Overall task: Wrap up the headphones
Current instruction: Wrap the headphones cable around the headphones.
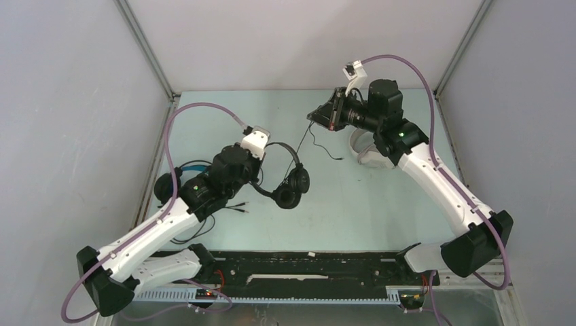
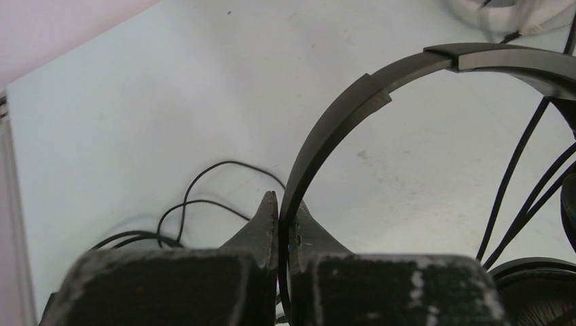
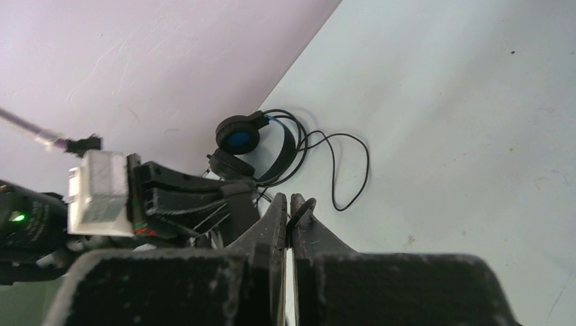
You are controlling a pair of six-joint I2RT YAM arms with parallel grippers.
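Count: three headsets, two grippers.

Slim black headset (image 1: 289,190) sits centre frame in the top view. Its long axis runs roughly from left to lower right: band arch toward the left, ear cups toward the lower right. The left gripper (image 2: 280,207) has its jaws clamped on the band near the left end.

Black headset with blue lining (image 1: 165,185) is at left, partly hidden behind the left arm. White headset (image 1: 370,157) is at upper right, under the right arm.

Right gripper (image 3: 289,207), upper centre, has its jaws pinched on a thin black cable (image 3: 306,202). Which headset the cable belongs to is unclear.
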